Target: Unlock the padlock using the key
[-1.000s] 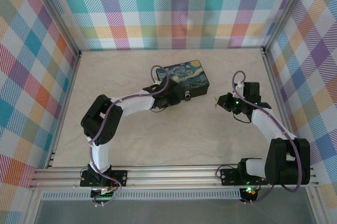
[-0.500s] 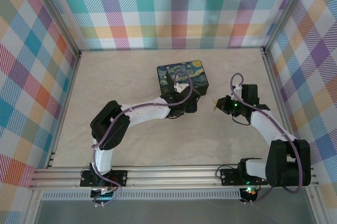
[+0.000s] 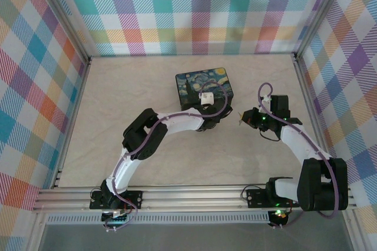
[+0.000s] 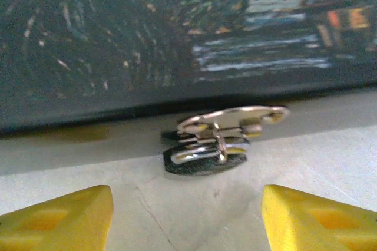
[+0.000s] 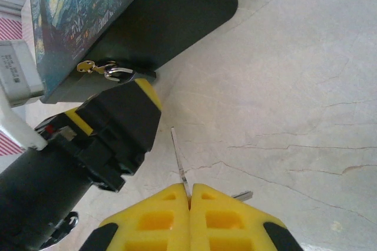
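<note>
Since the earlier frames the left arm (image 3: 177, 122) has stretched further across the pale marbled counter (image 3: 118, 98). Its elbow has swung in toward the middle, and its wrist has slid toward 3 o'clock along the near wall of the black box with the blue-and-yellow painted lid (image 3: 204, 86). The right arm (image 3: 294, 139) has held almost still.

The left jaws stand apart and empty, with their yellow fingertips (image 4: 59, 218) low in the left wrist view. The small black padlock with a silvery shackle lies dead ahead at 12 o'clock, low against the foot of the box wall.

The right jaws are pressed together on the thin silvery-grey metal key (image 5: 178, 157), whose blade points out toward 11 o'clock. In the right wrist view the padlock (image 5: 109, 71) sits further off at about 10 o'clock, and the left wrist's black-and-yellow body crosses part of the way to it.

The step in hand looks like steadying the padlock so the key can go in. The left jaws should advance squarely and close on the lock's body, not its shackle. They should then turn the keyway toward 3 o'clock and keep their own fingers out of the key's path. The keyway itself cannot be made out. The key is pinched at one end, so it may pivot. The blade should be lined up with the slot before any push.
</note>
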{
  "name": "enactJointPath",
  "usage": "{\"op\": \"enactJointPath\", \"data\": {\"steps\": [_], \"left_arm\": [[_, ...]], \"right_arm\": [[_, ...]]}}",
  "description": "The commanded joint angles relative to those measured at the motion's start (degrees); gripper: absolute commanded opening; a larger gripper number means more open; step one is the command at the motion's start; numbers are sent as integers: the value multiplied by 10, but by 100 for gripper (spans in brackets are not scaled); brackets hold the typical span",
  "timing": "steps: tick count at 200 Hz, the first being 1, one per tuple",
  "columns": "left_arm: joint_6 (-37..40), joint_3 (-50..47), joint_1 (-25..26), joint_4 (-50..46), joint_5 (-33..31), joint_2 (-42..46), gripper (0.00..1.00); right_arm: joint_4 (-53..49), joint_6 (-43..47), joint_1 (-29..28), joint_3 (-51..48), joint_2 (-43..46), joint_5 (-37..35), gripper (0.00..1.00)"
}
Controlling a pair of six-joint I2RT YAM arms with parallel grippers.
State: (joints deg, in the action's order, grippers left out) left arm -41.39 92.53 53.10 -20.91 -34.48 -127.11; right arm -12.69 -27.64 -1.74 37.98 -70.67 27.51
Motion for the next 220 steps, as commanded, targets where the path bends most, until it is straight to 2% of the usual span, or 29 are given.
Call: {"op": "enactJointPath", "data": {"steps": [1,62,76,109,149,162,195,206,220], "left_arm": [[-14,34,-5,-2,-48,-21,65],[-7,85,-17,1,-63,-66,61],[-3,83,-20,7,-60,-68,56],[16,79,-21,21,-57,-68,38],[13,78,-23,-11,-32,-49,25],[14,78,-25,-29,-17,-35,21],[35,64,-37,-61,31,14,19],[48,56,-43,-64,66,31,18],[66,54,-56,-71,141,42,15]], "right_arm": [[18,-4,-2,-3,-2,13,0],[40,-6,-1,-15,-15,33,0],[43,-6,-1,-16,-13,36,0],[49,-11,-2,-11,-20,52,0],[33,-8,-3,-31,-2,58,0],[33,-12,-4,-41,2,61,0],[30,-19,-26,-57,16,55,0],[24,-22,-32,-60,23,50,0],[26,-37,-44,-74,46,49,0]]}}
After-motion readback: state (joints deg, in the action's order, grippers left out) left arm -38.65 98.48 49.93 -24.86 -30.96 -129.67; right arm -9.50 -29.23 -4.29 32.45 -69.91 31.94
